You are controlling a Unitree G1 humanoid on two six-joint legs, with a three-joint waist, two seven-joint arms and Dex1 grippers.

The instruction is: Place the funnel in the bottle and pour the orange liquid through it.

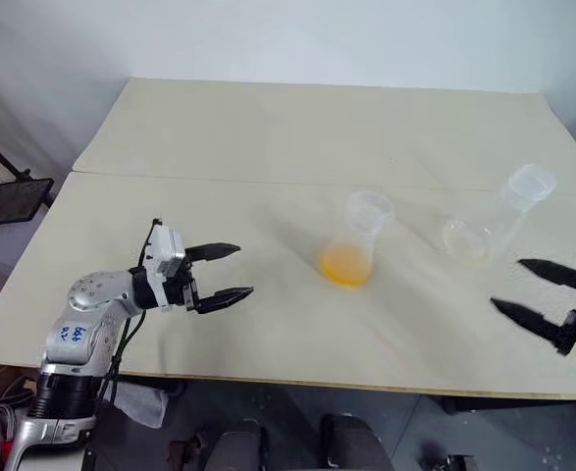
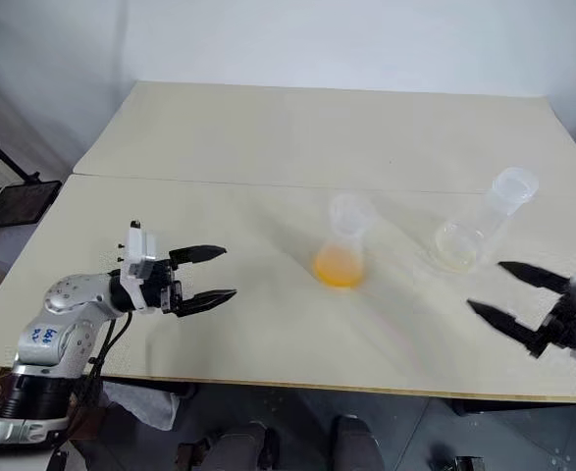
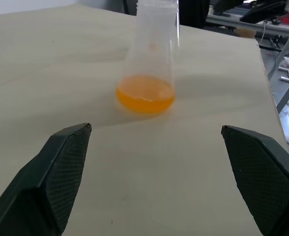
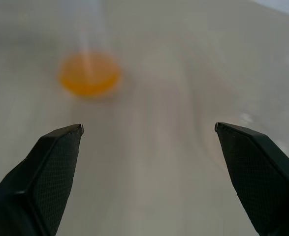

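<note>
Standing upright mid-surface (image 1: 268, 147), the flask with orange liquid (image 1: 346, 263) is found at three o'clock from the left claw (image 1: 227, 272), the nearer one. At ten o'clock from the right claw (image 1: 538, 291) the other flask (image 1: 494, 218) is seen, and both claws are spread wide, empty.

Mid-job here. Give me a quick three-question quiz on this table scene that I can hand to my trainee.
1. True or false: the left tool is shut on a flask.
2. Which flask holds the orange liquid? A: the central flask; B: the flask at the right.
3. What state is the right tool in?

Key:
1. False; it is open and empty, apart from both flasks.
2. A; flask B looks empty.
3. Open, holding nothing, above the table near its right edge.
</note>
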